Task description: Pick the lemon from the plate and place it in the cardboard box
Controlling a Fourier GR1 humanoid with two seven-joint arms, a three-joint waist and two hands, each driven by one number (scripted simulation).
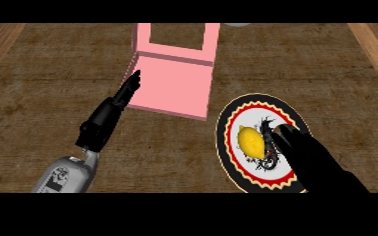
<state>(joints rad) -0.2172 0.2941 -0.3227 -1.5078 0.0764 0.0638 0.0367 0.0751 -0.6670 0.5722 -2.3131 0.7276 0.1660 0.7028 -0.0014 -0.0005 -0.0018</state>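
A yellow lemon (250, 140) lies on a round plate (235, 111) with a red, black and cream rim, at the lower right of the counter. My right hand (299, 147) hovers over the plate just right of the lemon, fingers reaching toward it; they are beside it, not curled round it. A pink box (173, 80) with an open flap stands behind the plate, up and to the left. My left hand (125, 92) rests at the box's left edge, fingers straight and pointing up.
The wooden counter (59, 80) spreads to the left and far right. A pale object (238, 24) shows partly at the top edge behind the box.
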